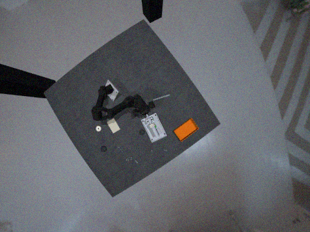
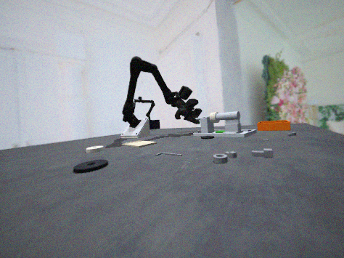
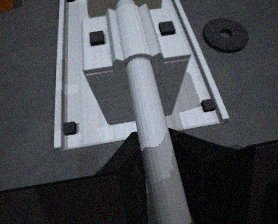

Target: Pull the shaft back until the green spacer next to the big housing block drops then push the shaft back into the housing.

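Observation:
My gripper (image 1: 146,114) (image 2: 198,121) (image 3: 149,136) is shut on the pale grey shaft (image 3: 145,100), outside the near support block (image 2: 207,124) (image 3: 97,57). The shaft runs through the top of that block towards the big housing block (image 2: 233,126) with its thick grey cylinder (image 2: 228,115). A cream spacer (image 1: 152,125) (image 2: 213,118) sits up at shaft height, close to the cylinder's near end. The green spacer (image 1: 155,127) (image 2: 220,131) lies low between the two blocks, at the white base plate (image 1: 161,135) (image 2: 247,133) (image 3: 59,100). The shaft's far end is hidden.
An orange bin (image 1: 186,129) (image 2: 273,126) stands beyond the fixture. A black disc (image 1: 141,131) (image 2: 207,137) (image 3: 212,37) lies beside the base plate. A pale bar (image 1: 161,97), a cream plate (image 1: 113,126) (image 2: 139,143), a larger black disc (image 2: 81,168) and several small grey parts lie around.

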Robot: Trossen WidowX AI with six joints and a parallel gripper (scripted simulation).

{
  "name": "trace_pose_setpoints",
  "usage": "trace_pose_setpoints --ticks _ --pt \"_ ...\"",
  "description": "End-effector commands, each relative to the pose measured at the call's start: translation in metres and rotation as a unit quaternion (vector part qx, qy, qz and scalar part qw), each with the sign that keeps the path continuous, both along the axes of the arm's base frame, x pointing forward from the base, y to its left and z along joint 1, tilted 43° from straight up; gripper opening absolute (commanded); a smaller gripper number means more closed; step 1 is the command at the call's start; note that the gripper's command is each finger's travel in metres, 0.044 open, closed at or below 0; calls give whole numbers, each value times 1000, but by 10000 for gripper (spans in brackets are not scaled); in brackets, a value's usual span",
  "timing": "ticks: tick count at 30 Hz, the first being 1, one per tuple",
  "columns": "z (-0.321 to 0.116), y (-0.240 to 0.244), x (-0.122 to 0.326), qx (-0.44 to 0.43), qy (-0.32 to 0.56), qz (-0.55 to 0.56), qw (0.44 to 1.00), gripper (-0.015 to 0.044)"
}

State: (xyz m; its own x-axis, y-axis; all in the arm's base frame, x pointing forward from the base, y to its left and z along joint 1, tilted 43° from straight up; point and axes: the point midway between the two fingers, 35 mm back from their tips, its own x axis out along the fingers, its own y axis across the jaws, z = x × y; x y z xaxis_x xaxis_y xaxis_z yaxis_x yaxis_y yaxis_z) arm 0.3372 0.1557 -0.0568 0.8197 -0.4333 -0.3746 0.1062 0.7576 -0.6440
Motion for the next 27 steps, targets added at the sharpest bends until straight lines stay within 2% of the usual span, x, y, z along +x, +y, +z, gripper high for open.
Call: trace_pose_setpoints --ticks 1,27 --pt "1 0 3 0 -2 -1 1000 0" --pt "3 0 12 0 -2 -1 1000 0"
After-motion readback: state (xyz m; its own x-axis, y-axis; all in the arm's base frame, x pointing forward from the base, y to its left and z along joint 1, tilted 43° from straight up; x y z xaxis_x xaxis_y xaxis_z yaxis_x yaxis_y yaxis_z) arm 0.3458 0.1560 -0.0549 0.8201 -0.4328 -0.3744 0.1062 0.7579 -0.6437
